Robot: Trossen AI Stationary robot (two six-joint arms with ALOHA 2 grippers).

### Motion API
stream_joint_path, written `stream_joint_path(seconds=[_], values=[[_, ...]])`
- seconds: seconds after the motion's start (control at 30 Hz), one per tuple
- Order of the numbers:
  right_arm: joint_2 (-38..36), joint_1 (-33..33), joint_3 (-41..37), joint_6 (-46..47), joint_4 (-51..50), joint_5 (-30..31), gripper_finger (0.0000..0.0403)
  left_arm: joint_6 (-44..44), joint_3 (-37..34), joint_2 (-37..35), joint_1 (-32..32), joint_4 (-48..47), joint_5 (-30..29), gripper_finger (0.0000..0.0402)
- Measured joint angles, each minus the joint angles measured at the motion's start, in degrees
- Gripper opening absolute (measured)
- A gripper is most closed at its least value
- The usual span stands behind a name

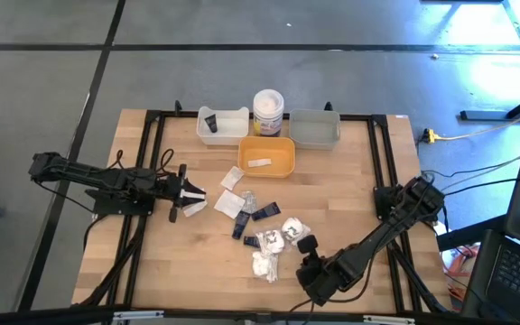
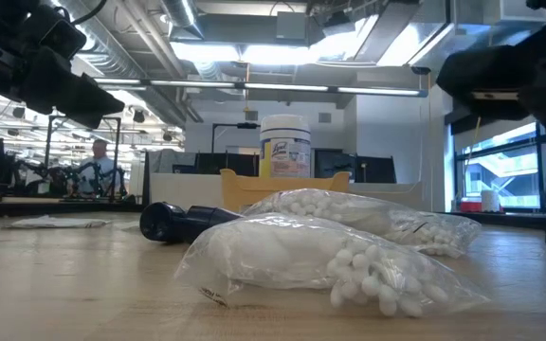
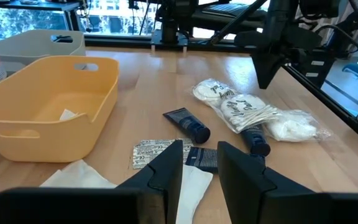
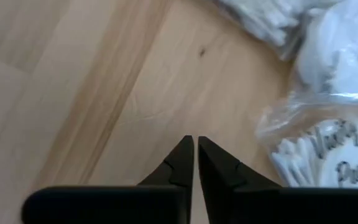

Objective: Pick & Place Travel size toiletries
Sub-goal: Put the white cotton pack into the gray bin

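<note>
The travel size toiletries lie loose at mid-table: black tubes [image 1: 264, 212] [image 3: 188, 124], flat white sachets [image 1: 228, 203], and clear bags of cotton swabs [image 1: 269, 239] [image 2: 349, 265] and cotton balls [image 1: 292, 228]. One sachet [image 1: 258, 162] lies in the yellow tray [image 1: 283, 167], and a black tube [image 1: 210, 122] in the white tray [image 1: 233, 131]. My right gripper [image 4: 195, 146] [image 1: 305, 248] is shut and slants down over bare wood beside the bags, with nothing between its fingers. My left gripper [image 3: 201, 165] [image 1: 188, 194] is open at the table's left, pointing at the pile.
A white jar with a yellow label [image 1: 268, 113] stands at the far edge between the white tray and a grey tray [image 1: 316, 128]. Bare wood lies along the near edge [image 1: 197, 271] and at the right side. A person sits in the room beyond [image 2: 98, 166].
</note>
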Motion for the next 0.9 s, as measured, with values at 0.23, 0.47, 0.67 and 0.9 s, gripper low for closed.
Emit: stream_joint_path(seconds=[0.23,0.47,0.67,0.9], values=[[0.01,-0.84,0.0,-3.97,0.37,5.23,0.0062,-0.02,0.0,-0.02,0.01,0.02,0.0,0.0095],[0.26,-2.08,0.0,-2.78,1.73,5.68,0.0087,-0.04,0.0,-0.02,0.0,0.01,0.0,0.0099],[1.18,-4.31,0.05,-5.13,2.72,5.93,0.0167,-0.01,0.0,-0.02,0.02,0.02,0.0,0.0096],[3.64,-5.12,0.24,-7.62,4.0,7.94,0.0242,-0.04,0.0,0.01,0.0,0.13,0.0,0.0095]])
